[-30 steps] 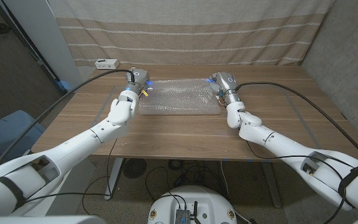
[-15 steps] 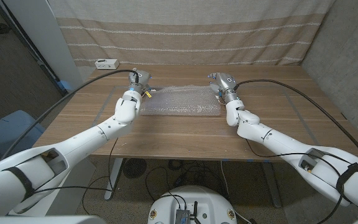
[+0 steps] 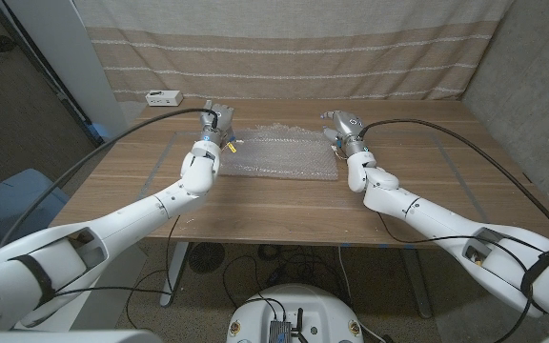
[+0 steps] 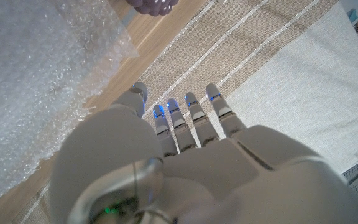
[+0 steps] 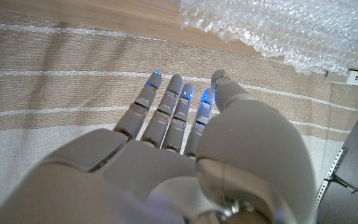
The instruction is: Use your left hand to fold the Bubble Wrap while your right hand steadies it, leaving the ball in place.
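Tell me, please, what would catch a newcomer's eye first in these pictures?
Probably the sheet of Bubble Wrap spread at the table's far middle, flanked by two white arms. The left hand and the right hand sit at its far corners, fingers spread, before a striped curtain.

I see a wooden table (image 3: 284, 205) in front of me, and a white power strip (image 3: 163, 96) at its far left corner. A beige striped curtain (image 3: 284, 48) hangs behind the table. A blue chair (image 3: 12, 195) stands near left of the table.
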`<state>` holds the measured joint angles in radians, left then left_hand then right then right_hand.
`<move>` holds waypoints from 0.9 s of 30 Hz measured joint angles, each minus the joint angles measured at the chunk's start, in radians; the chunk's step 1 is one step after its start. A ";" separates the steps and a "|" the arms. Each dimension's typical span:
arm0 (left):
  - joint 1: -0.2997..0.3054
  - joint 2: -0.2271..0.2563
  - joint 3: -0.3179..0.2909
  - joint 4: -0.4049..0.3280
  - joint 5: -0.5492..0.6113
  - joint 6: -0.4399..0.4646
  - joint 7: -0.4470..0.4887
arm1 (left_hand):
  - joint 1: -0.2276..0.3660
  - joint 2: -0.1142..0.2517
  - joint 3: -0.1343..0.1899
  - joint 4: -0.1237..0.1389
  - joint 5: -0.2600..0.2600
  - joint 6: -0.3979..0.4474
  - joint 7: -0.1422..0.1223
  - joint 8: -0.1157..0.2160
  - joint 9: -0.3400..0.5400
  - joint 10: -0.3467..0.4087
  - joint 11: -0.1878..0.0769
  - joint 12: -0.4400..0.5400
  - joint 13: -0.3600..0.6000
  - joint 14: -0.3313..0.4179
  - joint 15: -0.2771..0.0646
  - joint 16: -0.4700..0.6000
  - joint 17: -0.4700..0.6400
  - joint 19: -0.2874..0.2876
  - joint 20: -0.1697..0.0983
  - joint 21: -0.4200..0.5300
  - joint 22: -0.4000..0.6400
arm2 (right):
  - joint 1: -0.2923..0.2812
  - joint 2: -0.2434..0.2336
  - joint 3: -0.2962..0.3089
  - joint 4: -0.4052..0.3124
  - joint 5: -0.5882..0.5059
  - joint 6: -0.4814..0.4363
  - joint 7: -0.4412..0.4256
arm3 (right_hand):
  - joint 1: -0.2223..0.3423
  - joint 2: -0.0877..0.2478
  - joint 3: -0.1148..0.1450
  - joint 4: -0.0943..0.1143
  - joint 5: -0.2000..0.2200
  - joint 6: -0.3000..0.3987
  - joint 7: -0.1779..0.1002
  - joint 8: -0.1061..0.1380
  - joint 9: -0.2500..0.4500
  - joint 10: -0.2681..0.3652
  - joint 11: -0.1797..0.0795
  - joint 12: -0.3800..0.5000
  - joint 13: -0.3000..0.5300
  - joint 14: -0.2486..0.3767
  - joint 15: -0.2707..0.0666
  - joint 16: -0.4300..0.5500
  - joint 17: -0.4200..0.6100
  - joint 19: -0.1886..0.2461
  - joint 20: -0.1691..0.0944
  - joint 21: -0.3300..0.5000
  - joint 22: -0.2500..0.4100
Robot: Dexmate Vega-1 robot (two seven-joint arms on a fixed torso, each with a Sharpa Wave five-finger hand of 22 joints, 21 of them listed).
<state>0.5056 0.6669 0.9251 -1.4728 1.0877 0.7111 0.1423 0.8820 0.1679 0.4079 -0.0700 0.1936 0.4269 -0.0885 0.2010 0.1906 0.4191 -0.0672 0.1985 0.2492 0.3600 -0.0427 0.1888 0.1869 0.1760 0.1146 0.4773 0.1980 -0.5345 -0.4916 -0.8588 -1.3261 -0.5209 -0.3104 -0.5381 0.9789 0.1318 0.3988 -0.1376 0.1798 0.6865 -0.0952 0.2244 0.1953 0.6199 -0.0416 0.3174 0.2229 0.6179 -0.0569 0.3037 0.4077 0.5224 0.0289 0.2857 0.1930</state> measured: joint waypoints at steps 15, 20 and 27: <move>0.158 0.058 -0.114 -0.268 -0.103 -0.027 0.090 | -0.056 0.006 0.021 0.021 0.000 0.151 0.031 0.022 0.000 0.169 0.005 0.065 -0.010 0.140 -0.006 0.035 -0.006 0.071 0.003 0.030 0.000 | -0.133 -0.090 0.058 -0.234 0.012 0.039 -0.020 | -0.006 0.006 -0.008 0.000 0.000 0.110 0.011 0.031 0.000 0.095 0.008 0.031 0.017 0.070 -0.007 0.052 0.040 0.050 -0.011 0.028 0.005; 0.200 0.073 -0.143 -0.323 -0.133 -0.038 0.094 | -0.061 0.001 0.025 0.024 0.000 0.166 0.035 0.030 0.000 0.181 0.006 0.068 -0.010 0.151 -0.006 0.035 -0.006 0.071 0.003 0.037 0.000 | -0.166 -0.111 0.069 -0.294 0.012 0.046 0.010 | -0.009 0.009 -0.008 0.000 0.000 0.113 0.013 0.031 0.000 0.095 0.008 0.031 0.017 0.070 -0.007 0.052 0.040 0.050 -0.011 0.028 0.005; 0.272 0.099 -0.197 -0.410 -0.193 -0.054 0.098 | -0.067 0.006 0.033 0.024 0.000 0.176 0.045 0.030 0.000 0.181 0.006 0.068 -0.010 0.151 -0.006 0.035 -0.006 0.076 0.009 0.038 0.005 | -0.218 -0.135 0.082 -0.381 -0.001 0.054 0.057 | -0.013 0.013 -0.008 0.000 0.000 0.116 0.017 0.031 0.000 0.095 0.008 0.031 0.017 0.070 -0.007 0.052 0.040 0.050 -0.011 0.032 0.005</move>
<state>0.7778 0.7657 0.7279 -1.8825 0.8950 0.6573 0.2405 0.8152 0.1742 0.4407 -0.0459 0.1936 0.6028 -0.0433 0.2308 0.1908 0.5999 -0.0610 0.2666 0.2396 0.5109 -0.0482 0.2234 0.1814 0.2523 0.1231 0.5148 0.2029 -0.7522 -0.6266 -0.7769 -1.7074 -0.5220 -0.2563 -0.4807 0.9658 0.1451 0.3905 -0.1377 0.1798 0.8022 -0.0786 0.2555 0.1955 0.7146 -0.0338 0.3485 0.2395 0.6878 -0.0643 0.3561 0.4477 0.5721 0.0179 0.3182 0.1981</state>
